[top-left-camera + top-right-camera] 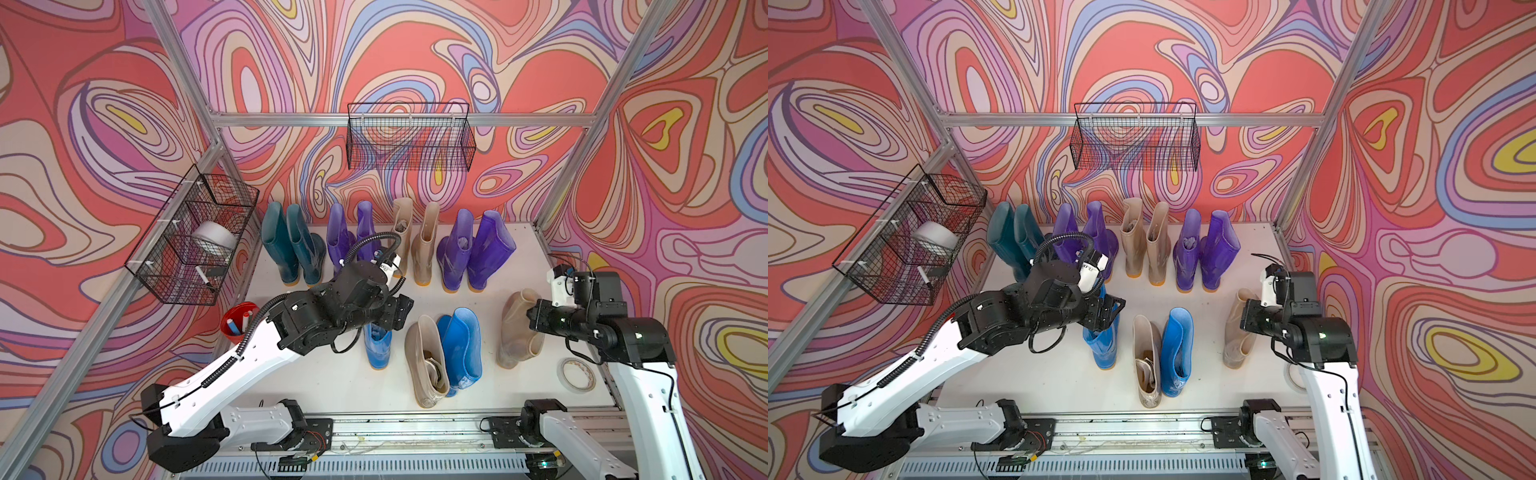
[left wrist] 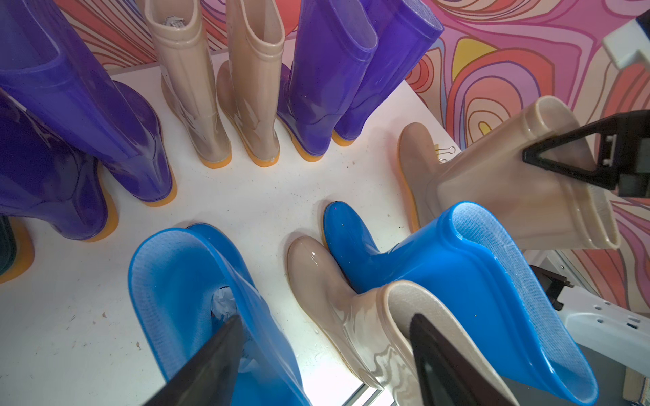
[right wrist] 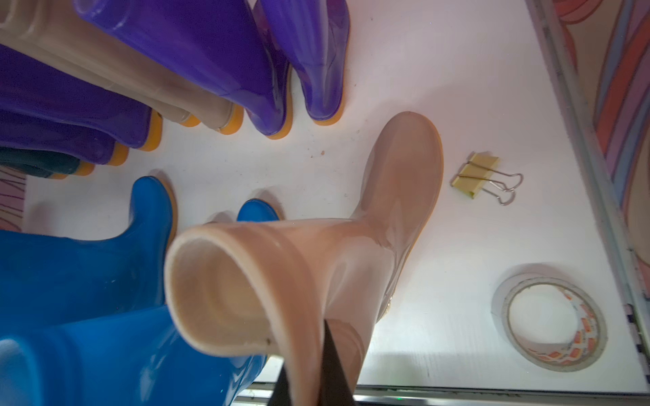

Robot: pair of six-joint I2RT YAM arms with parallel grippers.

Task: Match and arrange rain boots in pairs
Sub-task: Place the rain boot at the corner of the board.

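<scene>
Right tool (image 1: 533,319) clamped on a beige boot's (image 1: 514,332) cuff; left tool (image 1: 401,313) apart over a blue boot (image 1: 378,347).

Three walls (image 1: 395,50) close the cell in, all covered with one swirling print of coral, lilac, cream, pale blue and yellow loops outlined in dark lines. A bare aluminium frame (image 1: 291,119) follows the seams, with slanted posts at both back corners and a crossbar on the back wall. A black wire basket (image 1: 409,137) hangs from that crossbar. A second wire basket (image 1: 195,237) hangs on the left-hand bar and holds what may be a white roll. The tabletop (image 1: 332,382) is flat white, lightly speckled with dirt, edged in front by a metal rail (image 1: 415,432). Light is bright and even, with soft shadows.
</scene>
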